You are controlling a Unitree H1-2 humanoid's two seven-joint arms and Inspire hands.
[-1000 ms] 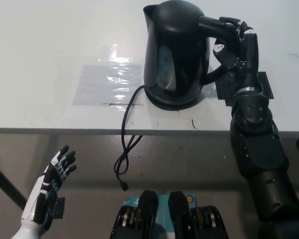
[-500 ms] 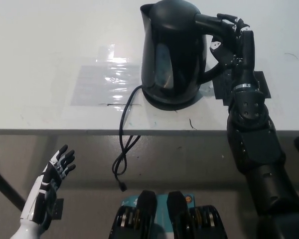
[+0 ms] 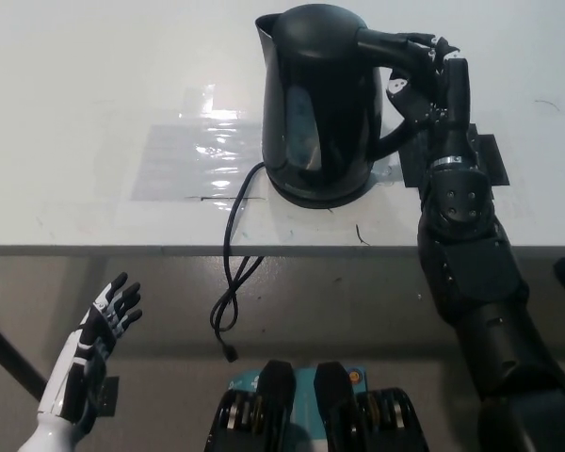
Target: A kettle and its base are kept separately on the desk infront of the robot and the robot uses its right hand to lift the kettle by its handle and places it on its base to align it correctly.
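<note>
Kettle point(image 3: 315, 94) unlabelled on base point(image 3: 320, 193), right hand point(image 3: 424, 80) fingers gripping handle; left hand point(image 3: 99, 334) fingers spread

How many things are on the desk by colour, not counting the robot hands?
Black: 4 - kettle, base, power cord, tape patch
Clear: 1 - plastic sheet
Total: 5
</note>
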